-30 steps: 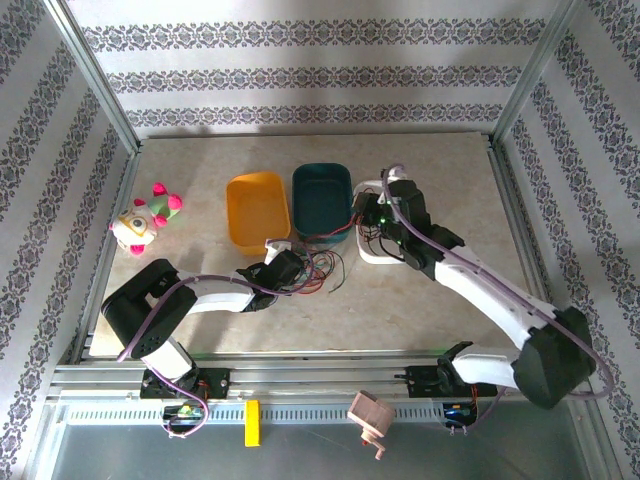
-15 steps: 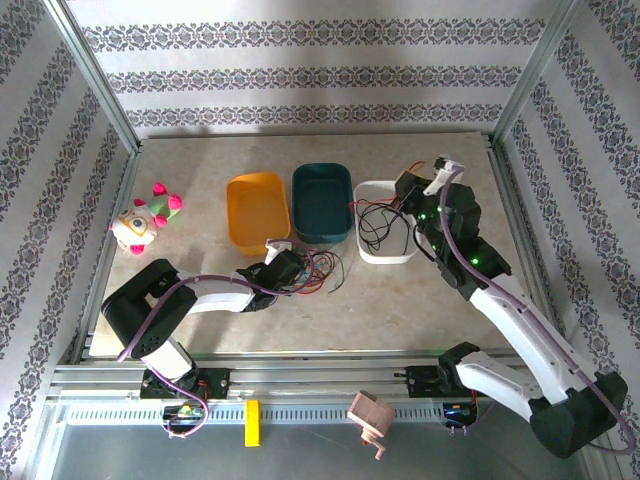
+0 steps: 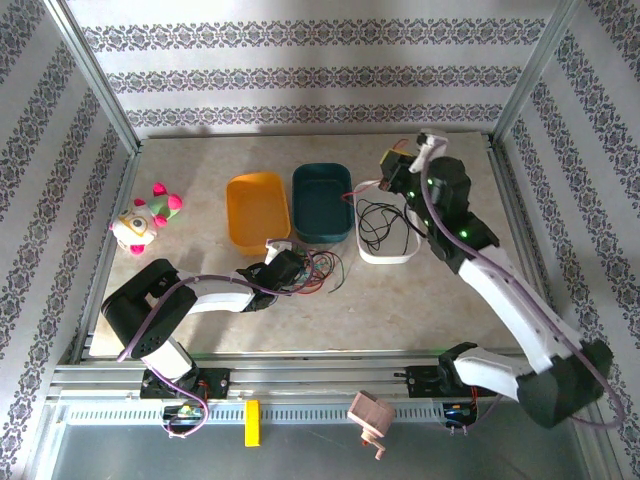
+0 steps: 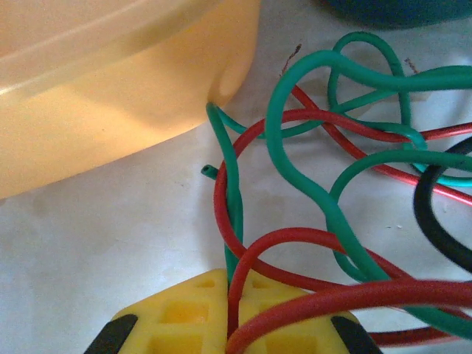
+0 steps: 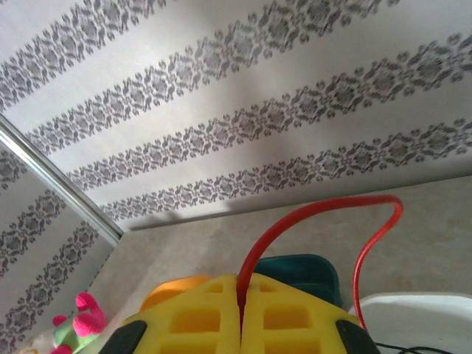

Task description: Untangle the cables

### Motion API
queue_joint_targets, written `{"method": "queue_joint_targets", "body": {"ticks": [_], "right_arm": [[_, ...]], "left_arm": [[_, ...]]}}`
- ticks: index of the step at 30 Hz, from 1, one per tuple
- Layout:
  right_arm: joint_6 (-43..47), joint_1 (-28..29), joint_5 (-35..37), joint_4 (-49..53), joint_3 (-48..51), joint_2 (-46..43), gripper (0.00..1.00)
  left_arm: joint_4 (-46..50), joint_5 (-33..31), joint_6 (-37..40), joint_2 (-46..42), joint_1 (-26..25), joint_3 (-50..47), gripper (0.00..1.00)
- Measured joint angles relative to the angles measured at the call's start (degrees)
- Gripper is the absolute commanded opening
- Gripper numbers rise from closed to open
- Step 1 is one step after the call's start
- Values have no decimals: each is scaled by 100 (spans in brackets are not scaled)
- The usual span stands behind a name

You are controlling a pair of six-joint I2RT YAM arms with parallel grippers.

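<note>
The cables are in three places. A tangle of red, green and black wires [image 3: 318,270] lies on the surface [image 3: 420,300] just near of the orange tray [image 3: 258,210] and the teal tray [image 3: 322,200]. A lone black cable [image 3: 378,222] is coiled in the white tray [image 3: 385,255] to the right. One red cable [image 5: 324,210] hangs from the raised right arm over that tray's far edge. The left jaws are clenched on the near side of the tangle, pinching a red strand [image 4: 295,234] and a green strand [image 4: 335,217] together between the yellow pads, with a black loop [image 4: 431,214] just to the right. The right jaws are clenched on the red cable, which arcs up and droops back down. These wires look very light and limp, yet springy enough to hold their curls, with smooth insulation that may slip through a loose pinch. I judge a firm grip near a free end, on one strand alone, would pull cleanest, since a grip on crossed loops would likely drag the whole bundle.
</note>
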State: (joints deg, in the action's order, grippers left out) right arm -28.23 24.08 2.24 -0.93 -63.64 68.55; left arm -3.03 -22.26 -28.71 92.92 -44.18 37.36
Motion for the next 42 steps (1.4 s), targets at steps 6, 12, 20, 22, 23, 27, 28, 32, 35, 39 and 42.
{"method": "queue_joint_targets", "body": {"ticks": [6,12,20,22,23,27,28,32,35,39,42], "right_arm": [[295,15,-656,-17,-887,1622,0],[621,181,-1729,177,-1742,3088,0],[586,417,-2883,616,-1993,4118,0],[503,391,-2844,649,-1950,4207,0],[452,378,-2787,671,-1926,4218,0],[286,208,-2326,706,-1834,4218,4],[267,149,-2175,739,-1812,4218,16],[286,9,-1716,870,-1683,4183,42],[304,20,-1449,975,-1547,4035,46],[319,94,-1012,1010,-1209,3473,48],[393,144,-710,1016,-874,2865,49]], "left_arm": [[0,37,-2,-39,7,-26,0],[2,42,-2,-42,7,-28,0],[2,42,-2,-42,7,-28,0],[2,44,-2,-42,7,-28,0],[2,44,-2,-42,7,-28,0],[2,55,-2,-44,7,-28,0],[2,57,-2,-48,7,-28,0],[2,125,2,-109,7,-68,0],[4,195,26,-195,7,-138,0],[2,269,46,-295,7,-212,0],[-42,321,63,-404,7,-278,0]]}}
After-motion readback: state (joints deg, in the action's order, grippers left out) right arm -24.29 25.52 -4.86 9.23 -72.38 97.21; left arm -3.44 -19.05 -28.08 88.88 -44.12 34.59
